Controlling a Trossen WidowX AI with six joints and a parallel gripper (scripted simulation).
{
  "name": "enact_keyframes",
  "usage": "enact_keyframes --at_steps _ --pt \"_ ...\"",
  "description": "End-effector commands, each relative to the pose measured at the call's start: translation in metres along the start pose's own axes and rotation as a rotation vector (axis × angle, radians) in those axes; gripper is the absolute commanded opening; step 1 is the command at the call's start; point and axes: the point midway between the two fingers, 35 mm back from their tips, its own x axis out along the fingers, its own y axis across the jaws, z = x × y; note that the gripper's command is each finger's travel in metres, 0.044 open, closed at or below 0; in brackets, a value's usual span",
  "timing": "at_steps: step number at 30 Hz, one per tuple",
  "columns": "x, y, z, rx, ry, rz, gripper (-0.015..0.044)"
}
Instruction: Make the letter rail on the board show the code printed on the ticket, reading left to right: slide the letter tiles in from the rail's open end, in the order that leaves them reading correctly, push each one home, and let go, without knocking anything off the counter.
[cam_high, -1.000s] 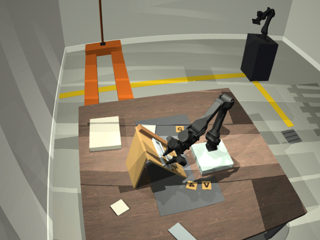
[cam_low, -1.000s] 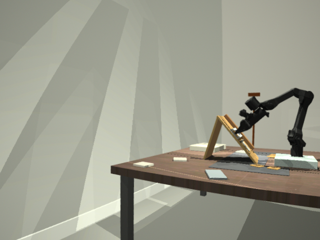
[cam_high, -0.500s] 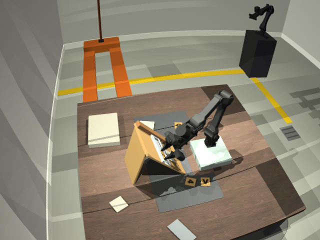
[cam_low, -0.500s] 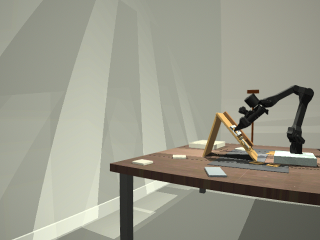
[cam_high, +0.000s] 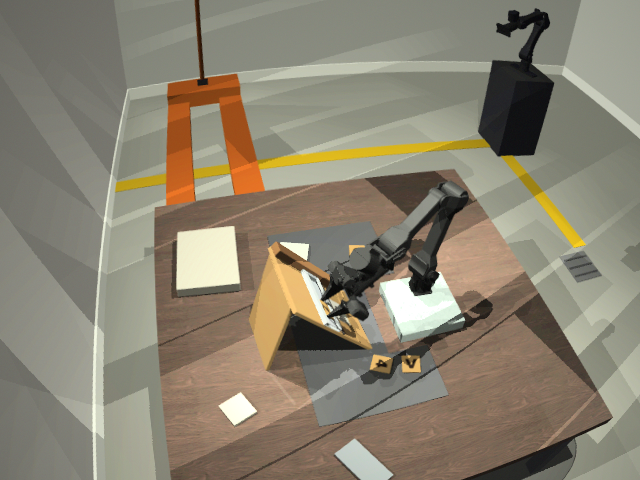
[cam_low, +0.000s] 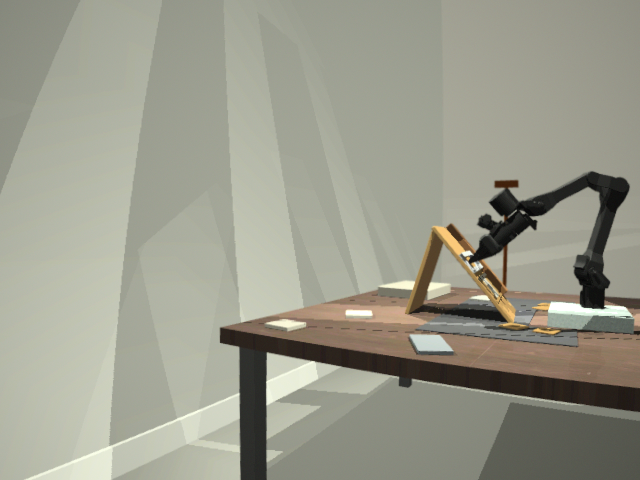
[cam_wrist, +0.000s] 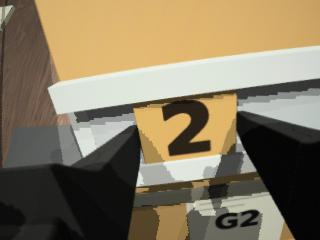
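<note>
From where I stand, the arm's black tool (cam_high: 324, 307) (cam_low: 471, 261) (cam_wrist: 187, 126) reaches to the sloping front of the wooden board (cam_high: 271, 315) (cam_low: 424, 273) (cam_wrist: 175, 40), which stands like a tent on the counter (cam_high: 196, 361) (cam_low: 330, 338). Its fingers are clamped on the sides of the "2" tile (cam_wrist: 187, 130). The tile sits between the upper and lower lips of the pale rail (cam_high: 314, 291) (cam_low: 464, 255) (cam_wrist: 150, 89), near the end that shows at the left of the wrist view, its numeral facing out. Below, I can read "G2" on the ticket (cam_wrist: 267, 225), partly cut off from sight.

The V tile (cam_high: 410, 363) (cam_low: 546, 331) lies flat on the gray mat (cam_high: 356, 408) (cam_low: 560, 338), with another lettered tile (cam_high: 381, 364) (cam_low: 512, 326) just beside it. Another orange tile (cam_high: 353, 248) (cam_low: 541, 306) lies partly hidden behind the arm in the top view.
</note>
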Motion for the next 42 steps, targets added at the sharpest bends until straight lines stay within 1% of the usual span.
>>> enact_keyframes --at_steps 1,42 --pt "-0.001 -0.002 0.001 -0.003 -0.005 0.004 0.0" --pt "-0.001 -0.026 0.001 -0.005 -0.005 0.002 0.0"
